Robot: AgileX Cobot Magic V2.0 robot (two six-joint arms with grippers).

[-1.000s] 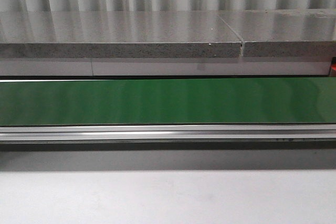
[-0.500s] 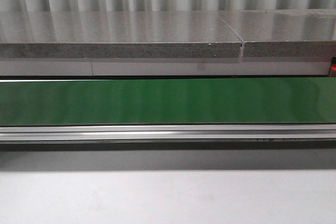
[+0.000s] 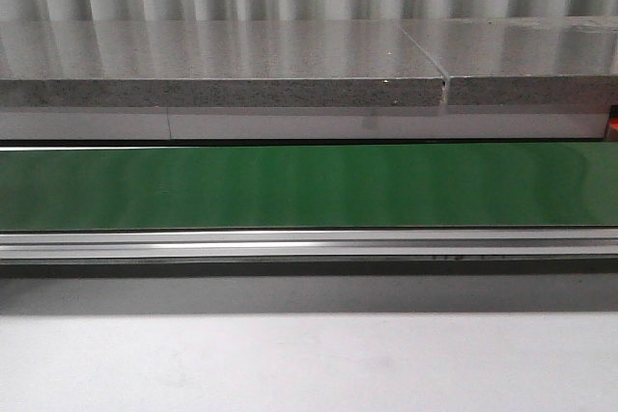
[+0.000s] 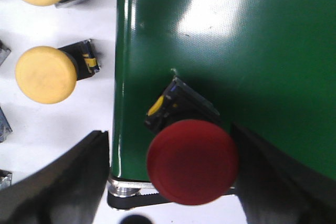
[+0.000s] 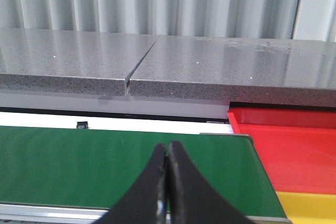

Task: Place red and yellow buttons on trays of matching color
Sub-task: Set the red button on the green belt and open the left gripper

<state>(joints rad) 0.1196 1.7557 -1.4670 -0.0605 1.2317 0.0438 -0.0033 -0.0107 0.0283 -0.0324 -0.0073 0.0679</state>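
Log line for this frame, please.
left gripper: open, straddling red button on green belt | right gripper: shut, empty

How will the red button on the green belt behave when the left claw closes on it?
The red button has a wide domed cap over a smaller black base, so it looks top-heavy and may tip. The smooth round cap could slip between the open left claw. It looks rigid, so it should not deform.

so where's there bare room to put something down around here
The green belt is bare along the whole front view, between the grey slab and the aluminium rail. The red tray looks empty. It is crowded at the belt's end: the red button sits between the left jaws, with yellow buttons beside the belt.
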